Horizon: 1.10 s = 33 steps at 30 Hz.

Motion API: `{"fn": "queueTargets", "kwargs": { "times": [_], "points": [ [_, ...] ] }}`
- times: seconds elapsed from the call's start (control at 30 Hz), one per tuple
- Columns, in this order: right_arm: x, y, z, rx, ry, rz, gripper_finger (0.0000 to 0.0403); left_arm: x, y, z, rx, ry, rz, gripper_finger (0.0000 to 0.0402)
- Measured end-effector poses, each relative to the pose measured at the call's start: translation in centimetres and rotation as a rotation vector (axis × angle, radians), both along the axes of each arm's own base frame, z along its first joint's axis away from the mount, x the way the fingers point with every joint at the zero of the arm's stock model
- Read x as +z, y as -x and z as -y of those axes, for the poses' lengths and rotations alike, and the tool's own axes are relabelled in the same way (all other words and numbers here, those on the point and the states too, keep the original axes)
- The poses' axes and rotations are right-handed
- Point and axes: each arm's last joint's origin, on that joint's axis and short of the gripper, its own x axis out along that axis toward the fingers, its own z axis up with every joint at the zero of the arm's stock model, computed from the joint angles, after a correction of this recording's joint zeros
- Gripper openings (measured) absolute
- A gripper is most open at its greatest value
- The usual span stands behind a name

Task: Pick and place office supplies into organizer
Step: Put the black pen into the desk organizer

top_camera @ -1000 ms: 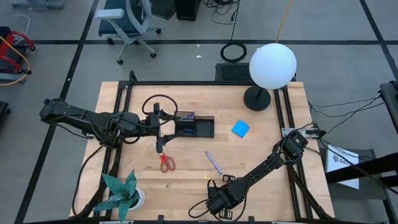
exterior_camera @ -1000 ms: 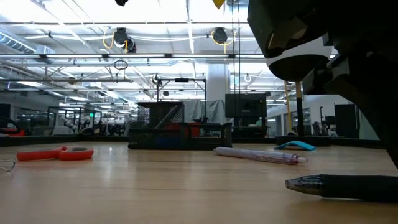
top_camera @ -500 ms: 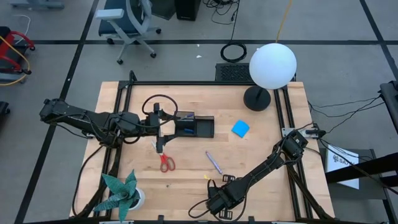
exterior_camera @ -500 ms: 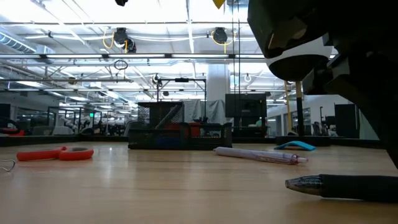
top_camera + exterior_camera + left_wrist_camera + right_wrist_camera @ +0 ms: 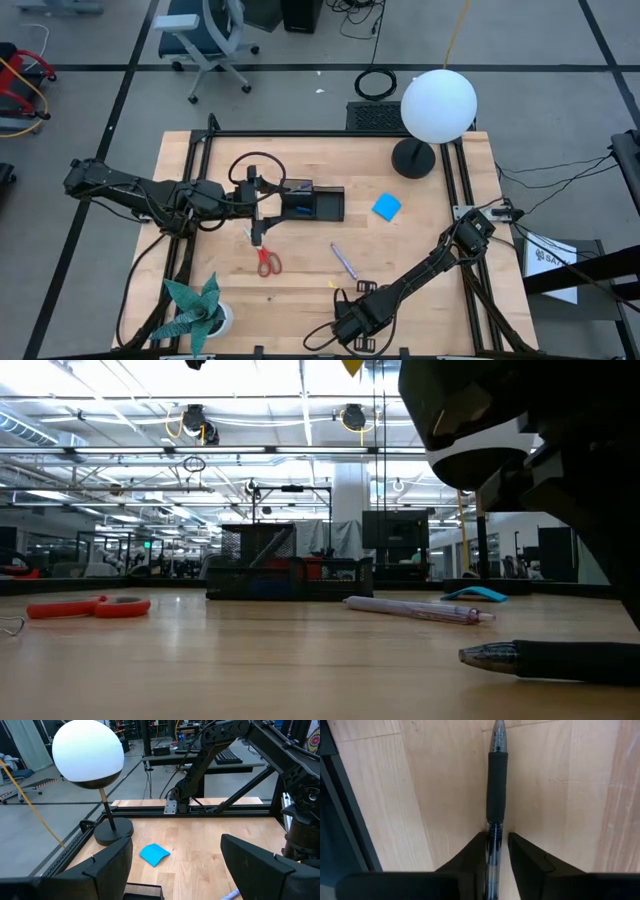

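**Right gripper pinching a pen at the table's near edge**

The right gripper (image 5: 496, 851) is sitting low at the near edge of the table (image 5: 420, 220), well away from the black organizer (image 5: 312, 203), its fingers (image 5: 470, 854) pinching a clear-barrelled pen (image 5: 496, 785) with a dark rubber grip that is lying flat on the wood.

The left gripper (image 5: 262, 203) is hovering just beside the organizer's left end, its fingers (image 5: 107, 865) spread wide.

Around the organizer, red-handled scissors (image 5: 267, 262) are lying nearer the front edge, a purple pen (image 5: 343, 261) is lying to the front right, and a bright blue notepad (image 5: 387, 207) is resting to the right with one corner curling up. A globe lamp (image 5: 438, 105) is standing beyond the notepad on its round black base (image 5: 413, 158). A teal paper plant (image 5: 195, 309) is occupying the front left corner.
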Motion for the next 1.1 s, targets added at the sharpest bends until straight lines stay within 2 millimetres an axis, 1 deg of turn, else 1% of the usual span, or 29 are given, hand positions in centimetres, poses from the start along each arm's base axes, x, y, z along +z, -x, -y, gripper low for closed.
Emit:
{"fn": "queueTargets", "kwargs": {
  "times": [0.1,0.17,0.3,0.37,0.5,0.57,0.73,0.8,0.93,1.1],
  "points": [
    [0.0,0.0,0.0,0.019,0.003,-0.001,0.0030,0.0,0.0,0.0,0.000,0.000,0.000,0.0310],
    [0.0,0.0,0.0,0.031,0.004,0.001,0.0015,0.0,0.0,0.0,0.000,0.000,0.000,0.0310],
    [0.0,0.0,0.1,0.034,0.005,0.002,0.0021,0.0,0.0,0.0,0.000,0.000,0.000,0.0310],
    [0.2,0.0,0.2,0.034,0.009,0.011,0.0015,0.0,0.0,0.0,0.000,0.000,0.000,0.0310],
    [1.2,0.0,0.4,0.040,0.009,0.040,0.0014,0.0,0.0,0.0,0.000,0.000,0.000,0.0310],
    [2.0,0.1,0.5,0.038,0.023,0.076,0.0014,0.0,0.0,0.0,0.000,0.000,0.000,0.0310],
    [5.4,0.4,1.1,0.048,0.049,0.187,0.0014,0.0,0.0,0.0,0.000,0.000,0.000,0.0310],
    [6.2,0.5,1.4,0.055,0.084,0.229,0.0014,0.0,0.0,0.0,0.000,0.000,0.000,0.0310],
    [8.4,0.7,2.1,0.075,0.161,0.336,0.0014,0.0,0.0,0.0,0.000,0.000,0.000,0.0310],
    [10.2,0.8,3.2,0.072,0.260,0.445,0.0014,0.0,0.0,0.0,0.000,0.000,0.000,0.0310]
  ]
}}
